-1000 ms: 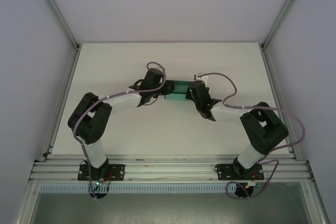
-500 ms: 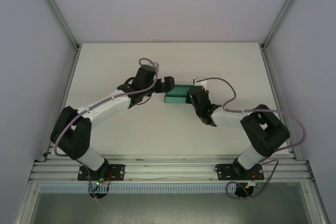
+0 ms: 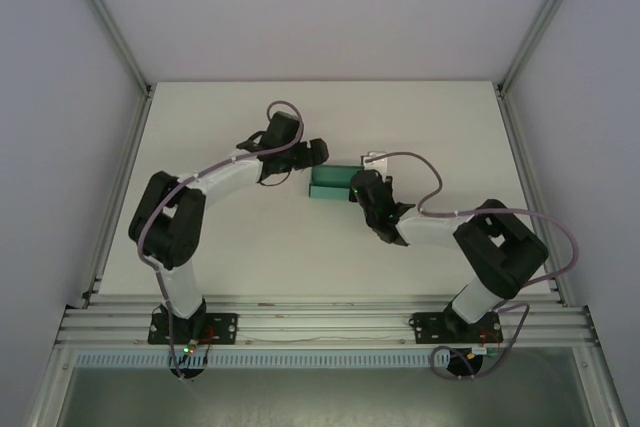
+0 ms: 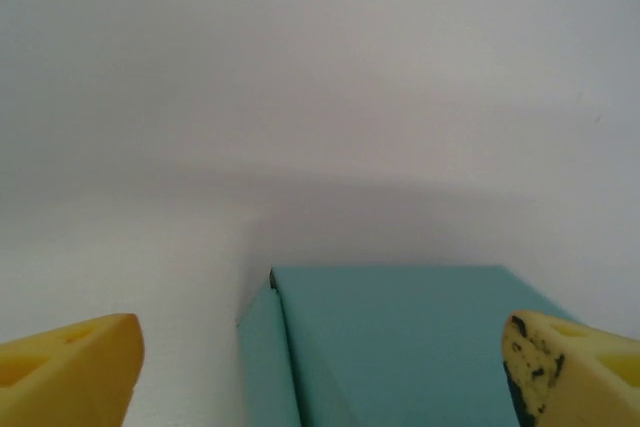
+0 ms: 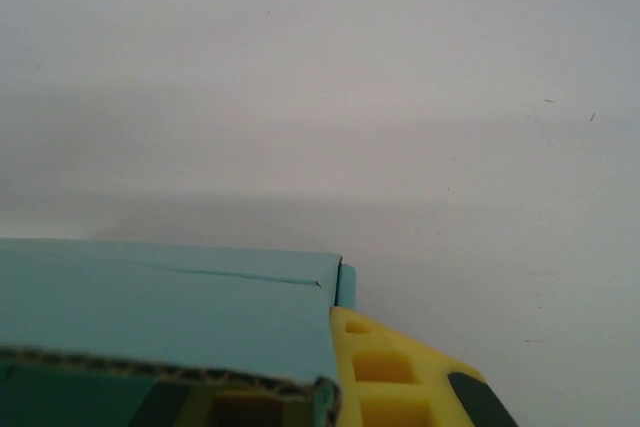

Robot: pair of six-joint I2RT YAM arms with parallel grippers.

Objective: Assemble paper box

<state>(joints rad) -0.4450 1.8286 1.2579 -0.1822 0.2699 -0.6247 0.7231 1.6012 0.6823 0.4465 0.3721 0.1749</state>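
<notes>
Tabletop (image 3: 300,257): white, matte, boxed in by pale walls (image 3: 320,7) on three sides. Alu. posts (image 3: 105,17) rising at far corners; slotted alu. rail (image 3: 320,325) along near edge, both arm bases bolted to it.

Paper box (image 3: 332,183): teal card, folded up into a small flat rectangular box, approx. at tabletop centre, long side parallel to far edge. In left wrist view, box (image 4: 400,347) seen end-on, top face smooth, one narrow side wall visible on its left.

Left gripper (image 3: 318,152): just beyond box's far-left corner, not touching it. Jaws wide apart. Yellow fingertips (image 4: 70,372) at both bottom corners of left wrist view, box end low between them.

Right gripper (image 3: 360,187): at box's right end, jaws together, clamped on the card there. In right wrist view, yellow finger (image 5: 390,367) pressed against box (image 5: 170,297) corner, raw card edge along the bottom.

Grey-purple cables (image 3: 285,107) looping above each wrist, off the box. Small white bit (image 3: 375,158) just beyond box's right end, too small to identify. Rest of tabletop betw. arms and near edge bare.
</notes>
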